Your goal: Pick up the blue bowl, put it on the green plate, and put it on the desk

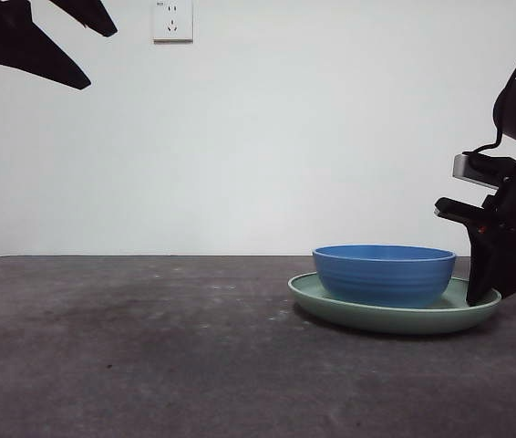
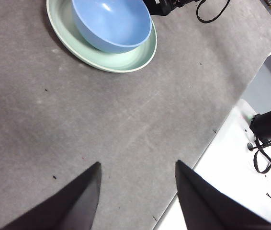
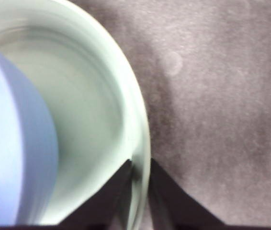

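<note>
The blue bowl (image 1: 384,272) sits inside the green plate (image 1: 395,317), which rests on the desk (image 1: 149,347) at the right. My right gripper (image 1: 479,290) is low at the plate's right rim. In the right wrist view its jaws (image 3: 140,173) are closed on the plate's rim (image 3: 142,143), with the bowl (image 3: 11,143) just beyond. My left gripper (image 1: 103,60) hangs high at the top left, open and empty. In the left wrist view (image 2: 137,163) it is far from the bowl (image 2: 111,24) and plate (image 2: 126,60).
A white wall socket (image 1: 172,20) is on the wall behind. In the left wrist view the desk's edge runs beside a white surface (image 2: 231,172) with black cables (image 2: 262,158). The right arm's cable (image 2: 212,12) lies by the plate.
</note>
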`<state>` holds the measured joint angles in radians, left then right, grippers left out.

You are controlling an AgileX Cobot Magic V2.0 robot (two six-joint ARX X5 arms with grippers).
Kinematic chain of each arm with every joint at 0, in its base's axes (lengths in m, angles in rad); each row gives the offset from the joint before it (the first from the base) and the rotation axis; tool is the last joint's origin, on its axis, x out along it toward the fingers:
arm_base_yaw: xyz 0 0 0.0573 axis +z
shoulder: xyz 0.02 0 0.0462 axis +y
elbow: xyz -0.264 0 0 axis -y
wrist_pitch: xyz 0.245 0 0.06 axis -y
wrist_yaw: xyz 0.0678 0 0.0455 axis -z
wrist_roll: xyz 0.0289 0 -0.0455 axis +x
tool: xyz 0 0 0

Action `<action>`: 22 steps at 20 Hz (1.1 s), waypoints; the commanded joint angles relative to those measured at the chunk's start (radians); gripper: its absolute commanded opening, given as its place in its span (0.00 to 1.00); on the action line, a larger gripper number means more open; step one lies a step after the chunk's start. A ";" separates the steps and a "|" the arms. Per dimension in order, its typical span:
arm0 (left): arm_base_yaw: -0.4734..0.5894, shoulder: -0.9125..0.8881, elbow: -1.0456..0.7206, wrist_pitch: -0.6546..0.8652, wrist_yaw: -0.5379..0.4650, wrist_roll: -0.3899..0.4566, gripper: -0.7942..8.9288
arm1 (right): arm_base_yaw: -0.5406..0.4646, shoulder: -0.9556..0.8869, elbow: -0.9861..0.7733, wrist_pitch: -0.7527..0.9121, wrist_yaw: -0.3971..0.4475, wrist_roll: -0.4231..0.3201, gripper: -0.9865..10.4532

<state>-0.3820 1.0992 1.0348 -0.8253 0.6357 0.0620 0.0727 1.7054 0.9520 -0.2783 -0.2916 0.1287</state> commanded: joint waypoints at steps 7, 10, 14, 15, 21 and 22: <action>-0.005 0.005 0.009 0.010 0.011 0.008 0.34 | -0.039 0.011 0.009 -0.002 -0.103 0.082 0.10; -0.005 0.005 0.009 0.010 0.011 0.008 0.34 | -0.044 -0.023 0.009 -0.012 -0.114 0.089 0.10; -0.005 0.005 0.009 0.010 0.011 0.008 0.34 | -0.044 -0.093 0.009 -0.006 -0.139 0.100 0.10; -0.005 0.005 0.009 0.010 0.011 0.008 0.34 | -0.044 -0.107 0.009 -0.008 -0.143 0.101 0.10; -0.005 0.005 0.009 0.010 0.011 0.008 0.34 | -0.033 -0.131 0.010 0.010 -0.214 0.161 0.10; -0.005 0.005 0.009 0.010 0.011 0.008 0.34 | -0.023 -0.131 0.010 0.016 -0.217 0.175 0.10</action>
<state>-0.3820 1.0992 1.0348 -0.8253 0.6357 0.0620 0.0429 1.5730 0.9520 -0.2771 -0.4942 0.2733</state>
